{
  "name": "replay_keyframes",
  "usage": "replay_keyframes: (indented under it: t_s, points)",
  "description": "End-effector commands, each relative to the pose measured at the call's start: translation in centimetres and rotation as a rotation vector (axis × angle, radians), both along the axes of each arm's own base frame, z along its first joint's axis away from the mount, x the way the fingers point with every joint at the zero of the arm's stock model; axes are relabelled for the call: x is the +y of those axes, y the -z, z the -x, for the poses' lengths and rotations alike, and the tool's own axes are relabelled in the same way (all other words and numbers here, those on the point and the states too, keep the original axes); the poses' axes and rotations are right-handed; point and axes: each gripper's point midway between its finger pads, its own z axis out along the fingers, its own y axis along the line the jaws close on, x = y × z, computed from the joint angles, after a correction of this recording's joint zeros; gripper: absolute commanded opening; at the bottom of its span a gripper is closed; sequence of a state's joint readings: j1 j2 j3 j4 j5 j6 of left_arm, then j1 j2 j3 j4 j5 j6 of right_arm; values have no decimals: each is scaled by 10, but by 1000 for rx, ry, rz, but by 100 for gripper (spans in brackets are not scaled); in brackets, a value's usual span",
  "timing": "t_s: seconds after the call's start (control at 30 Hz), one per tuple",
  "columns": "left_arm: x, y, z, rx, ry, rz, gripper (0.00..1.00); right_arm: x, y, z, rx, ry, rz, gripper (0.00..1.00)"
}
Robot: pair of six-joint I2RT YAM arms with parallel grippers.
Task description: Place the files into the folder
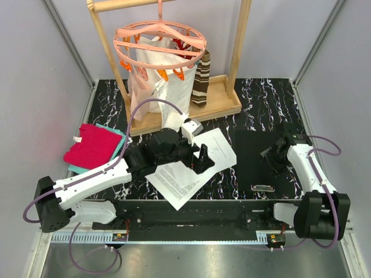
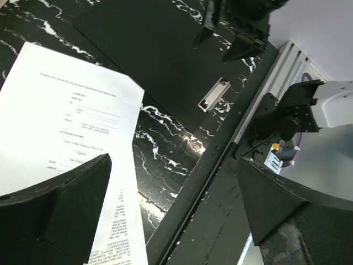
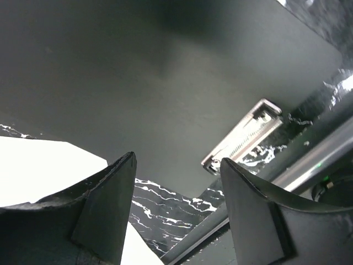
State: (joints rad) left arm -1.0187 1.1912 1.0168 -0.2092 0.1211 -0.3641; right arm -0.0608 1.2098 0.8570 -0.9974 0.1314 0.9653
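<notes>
Nearest, left gripper (image 2: 174, 165) spread wide and empty above the files (image 1: 186, 174); right gripper (image 3: 177, 163) likewise, jaws apart over the folder (image 1: 250, 162). Folder flat, right of centre, long axis near-to-far, metal clip (image 1: 262, 187) at near edge. Files just left of it, slanting near-left to far-right. Print too small to read.

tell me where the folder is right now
In the top view the folder lies flat on the table's right half, between the files and the right arm, its metal clip toward the near edge.
</notes>
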Motion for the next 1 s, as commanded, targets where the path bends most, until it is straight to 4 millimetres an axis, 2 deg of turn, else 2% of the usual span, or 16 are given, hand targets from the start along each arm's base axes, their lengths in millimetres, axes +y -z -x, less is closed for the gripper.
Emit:
replay_keyframes:
  t_s: [0.0, 0.13, 0.27, 0.5, 0.7, 0.83, 0.97]
  points:
    - [9, -32, -8, -102, -56, 99, 99, -5, 4, 20, 41, 118, 15, 72]
    - [17, -26, -11, -129, -84, 77, 99, 4, 21, 32, 129, 141, -33, 72]
    - [21, -27, -12, -148, -87, 70, 99, 8, 36, 44, 193, 213, -55, 65]
    - [23, -33, -12, -168, -87, 77, 99, 5, 53, 37, 204, 271, -41, 59]
    - [24, -33, -11, -172, -86, 78, 99, 2, 70, 46, 244, 339, -17, 54]
    - [24, -29, -11, -163, -88, 77, 99, -4, 68, 46, 211, 374, 14, 47]
    - [23, -17, -18, -137, -134, 60, 99, -13, 64, 45, 159, 412, 54, 39]
